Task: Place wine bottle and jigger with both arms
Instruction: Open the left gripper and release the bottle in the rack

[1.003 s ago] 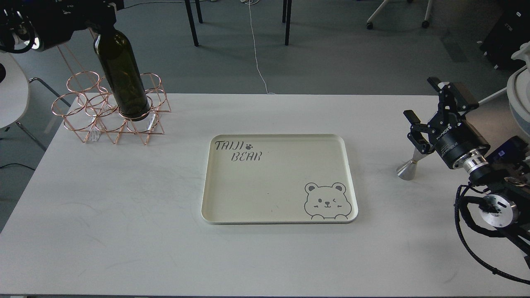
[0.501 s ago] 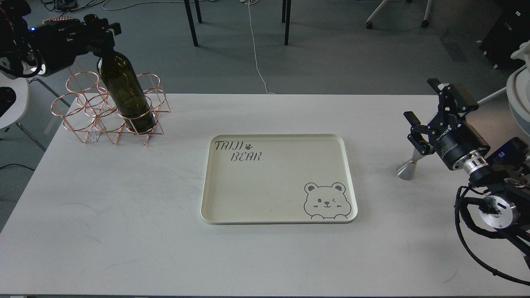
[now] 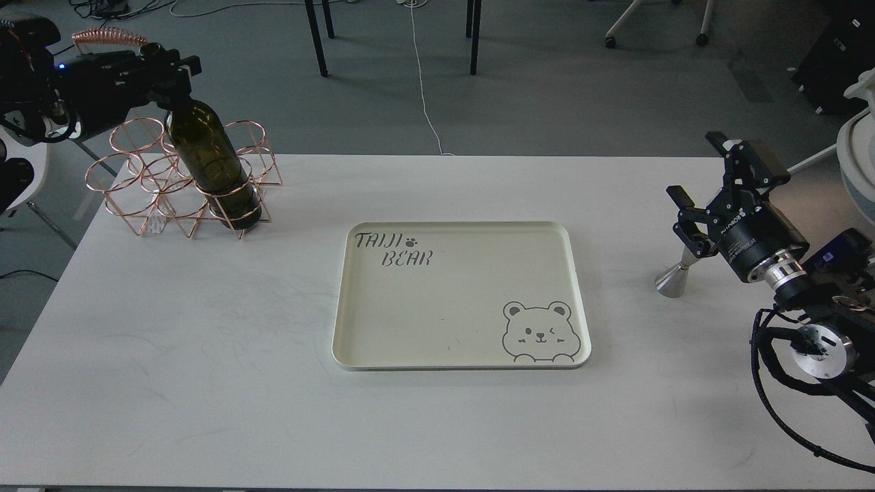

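The dark olive-green wine bottle (image 3: pixel 212 164) stands tilted in a front ring of the copper wire rack (image 3: pixel 147 198) at the table's far left. My left gripper (image 3: pixel 166 68) is shut on the bottle's neck, which leans to the upper left. The silver jigger (image 3: pixel 672 279) stands on the table at the right, and only its lower cone shows. My right gripper (image 3: pixel 690 236) is closed around its upper cone, with one finger (image 3: pixel 742 154) raised behind.
A cream tray (image 3: pixel 581 301) printed "TAIJI BEAR" with a bear drawing lies flat in the middle of the white table (image 3: pixel 205 355). Chair and table legs stand on the floor beyond the far edge. A white object sits at the right edge.
My left gripper has come down with the bottle, whose base has sunk lower into the rack ring. The right gripper and the jigger have barely moved.
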